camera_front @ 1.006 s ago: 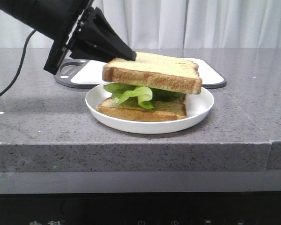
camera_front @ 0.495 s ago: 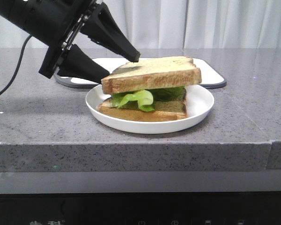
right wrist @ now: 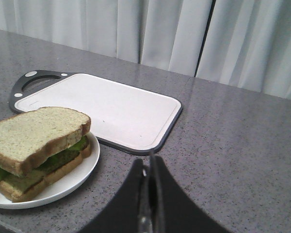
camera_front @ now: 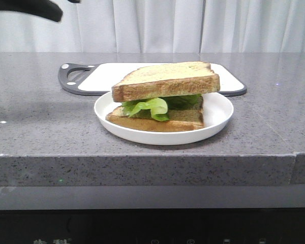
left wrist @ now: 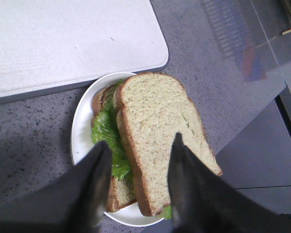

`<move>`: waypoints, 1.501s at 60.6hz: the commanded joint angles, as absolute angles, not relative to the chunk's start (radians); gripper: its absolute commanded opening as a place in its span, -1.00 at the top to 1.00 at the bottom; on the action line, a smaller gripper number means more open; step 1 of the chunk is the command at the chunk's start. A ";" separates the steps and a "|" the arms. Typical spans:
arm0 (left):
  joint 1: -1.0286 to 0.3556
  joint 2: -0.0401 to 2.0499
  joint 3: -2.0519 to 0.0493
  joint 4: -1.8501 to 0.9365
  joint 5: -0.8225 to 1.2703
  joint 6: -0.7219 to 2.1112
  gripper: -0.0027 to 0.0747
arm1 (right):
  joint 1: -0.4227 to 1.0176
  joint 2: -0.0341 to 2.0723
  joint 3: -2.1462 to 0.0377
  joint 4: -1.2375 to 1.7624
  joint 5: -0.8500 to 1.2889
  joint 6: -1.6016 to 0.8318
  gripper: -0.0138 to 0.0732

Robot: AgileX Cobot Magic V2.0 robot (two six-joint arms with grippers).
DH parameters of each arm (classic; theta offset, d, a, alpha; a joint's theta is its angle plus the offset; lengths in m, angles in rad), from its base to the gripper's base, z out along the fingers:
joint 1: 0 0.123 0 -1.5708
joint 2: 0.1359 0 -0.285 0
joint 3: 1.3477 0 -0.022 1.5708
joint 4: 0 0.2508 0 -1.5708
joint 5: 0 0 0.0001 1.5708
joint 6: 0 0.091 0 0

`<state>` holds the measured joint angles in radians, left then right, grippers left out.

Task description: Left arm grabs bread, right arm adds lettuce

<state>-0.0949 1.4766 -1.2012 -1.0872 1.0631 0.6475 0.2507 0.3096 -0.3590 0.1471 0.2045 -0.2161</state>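
so the front view only catches a black tip of the left arm (camera_front: 33,7) up in the top left corner, well clear of everything. the left wrist view is the useful one: the left gripper (left wrist: 138,155) hangs over the plate (left wrist: 80,131) with its wedge fingers (left wrist: 99,167) spread apart and nothing between them, so it's let go.

the bread (camera_front: 165,81) sits tilted on top of the stack, its left edge lower, pale crumb with a dark brown crust. under it the lettuce (camera_front: 150,105) pokes out bright green and ruffled on the left side, and a second slice (camera_front: 157,119) lies flat on the white plate. the whole sandwich sits just in front of the white cutting board (camera_front: 101,76) on the grey counter (camera_front: 40,127).

the right wrist view shows what the front one doesn't: the right gripper (right wrist: 149,184), fingers pressed together with nothing in them, out over the counter to the right of the plate, apart from the sandwich.
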 commanded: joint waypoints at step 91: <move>-0.116 0.114 -0.350 -0.358 0.316 0.303 0.98 | 0.248 0.314 -0.387 0.147 0.122 -0.216 0.82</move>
<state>-0.1077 0.1079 -0.3308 -0.3343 0.3982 0.3139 0.2507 0.3096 -0.3590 0.1471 0.2045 -0.2161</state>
